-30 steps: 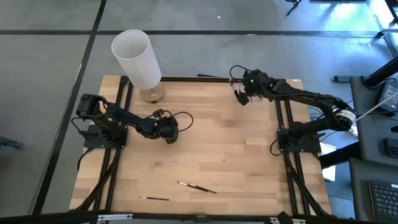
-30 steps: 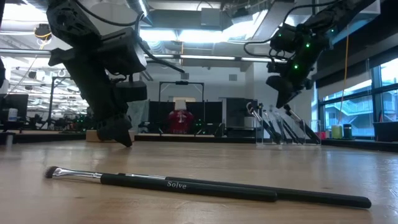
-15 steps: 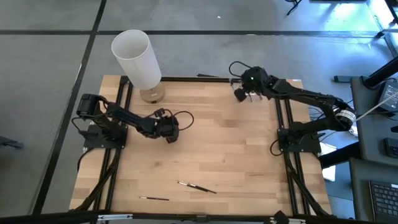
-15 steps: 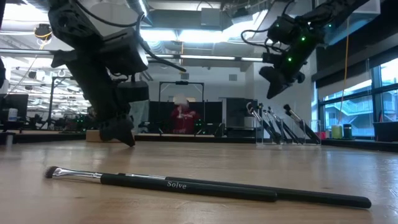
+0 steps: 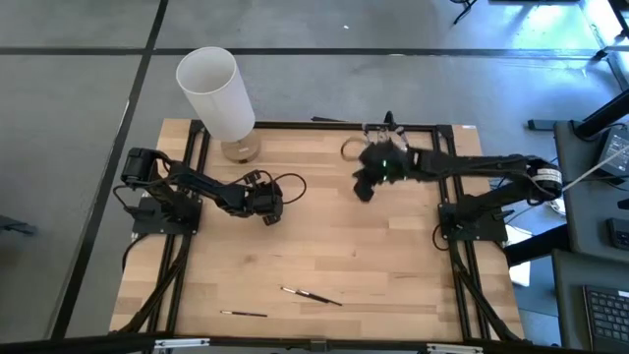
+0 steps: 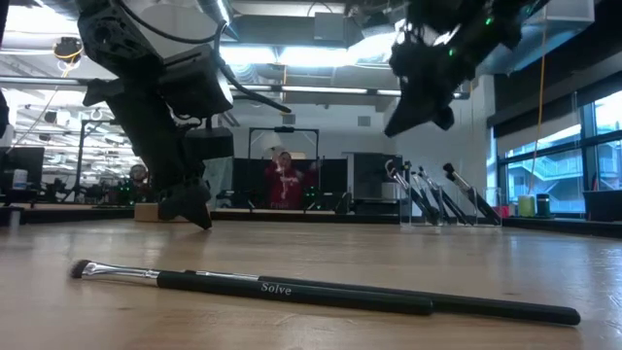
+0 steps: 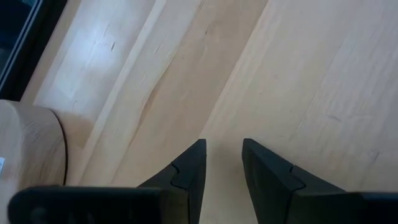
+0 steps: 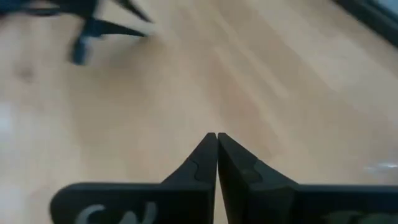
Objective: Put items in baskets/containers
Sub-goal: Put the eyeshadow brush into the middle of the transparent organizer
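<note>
Your right gripper point(image 5: 364, 187) hangs over the far middle of the table point(image 5: 393, 265), fingers pressed together on nothing, near the clear holder point(image 6: 442, 199) of brushes at the far right edge, while two makeup brushes point(image 5: 310, 295) lie near the front and your left gripper point(image 5: 267, 212) waits slightly parted.

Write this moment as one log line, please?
right gripper: shut, empty, above table middle | left gripper: open, idle | clear holder: holds brushes | two brushes loose
</note>
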You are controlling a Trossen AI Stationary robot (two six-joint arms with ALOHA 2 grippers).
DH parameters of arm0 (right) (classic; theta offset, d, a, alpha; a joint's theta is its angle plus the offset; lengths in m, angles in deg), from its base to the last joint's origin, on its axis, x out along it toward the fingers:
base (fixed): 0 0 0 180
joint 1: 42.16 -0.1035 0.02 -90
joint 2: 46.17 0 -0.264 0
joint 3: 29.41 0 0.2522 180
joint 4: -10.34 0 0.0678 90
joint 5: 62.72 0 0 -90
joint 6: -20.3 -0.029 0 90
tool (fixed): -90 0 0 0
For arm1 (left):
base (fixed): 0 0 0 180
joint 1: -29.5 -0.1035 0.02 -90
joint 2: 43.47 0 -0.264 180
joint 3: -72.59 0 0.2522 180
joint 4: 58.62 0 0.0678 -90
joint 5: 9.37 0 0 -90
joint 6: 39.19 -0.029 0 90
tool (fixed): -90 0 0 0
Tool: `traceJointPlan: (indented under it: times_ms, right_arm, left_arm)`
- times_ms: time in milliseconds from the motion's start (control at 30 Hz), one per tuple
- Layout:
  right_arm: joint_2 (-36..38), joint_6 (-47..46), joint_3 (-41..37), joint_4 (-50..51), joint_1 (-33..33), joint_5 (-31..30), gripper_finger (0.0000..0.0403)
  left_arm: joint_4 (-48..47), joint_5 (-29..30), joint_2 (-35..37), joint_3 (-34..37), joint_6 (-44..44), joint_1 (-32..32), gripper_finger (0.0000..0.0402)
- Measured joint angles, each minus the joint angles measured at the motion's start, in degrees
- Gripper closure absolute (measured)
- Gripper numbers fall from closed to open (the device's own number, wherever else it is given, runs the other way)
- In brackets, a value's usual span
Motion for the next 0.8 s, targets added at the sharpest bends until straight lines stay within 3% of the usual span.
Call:
traceJointPlan:
  times_ms: [300,367,500,600,800]
  right_arm:
    - [-7.09,-6.79,0.00,-11.99,-20.64,-15.37,0.0389]
    - [-10.92,-6.96,0.00,-17.08,-22.86,-15.17,0.0389]
    - [-20.01,-7.95,1.88,-26.69,-24.10,-7.70,0.0388]
    - [-27.74,-8.30,9.23,-22.21,-24.08,-3.42,0.0388]
    - [-41.97,-6.87,30.30,0.63,-25.85,-3.23,0.0388]
  left_arm:
    - [0.74,-0.12,0.00,0.00,0.52,0.00,0.0300]
    - [2.15,-0.63,0.00,0.00,0.52,-0.02,0.0300]
    - [4.40,-0.66,0.00,0.00,-1.20,-0.04,0.0300]
    - [6.89,-0.56,0.00,0.00,-2.97,-0.50,0.0300]
    - [8.85,-2.58,0.00,0.00,-5.36,-2.37,0.0300]
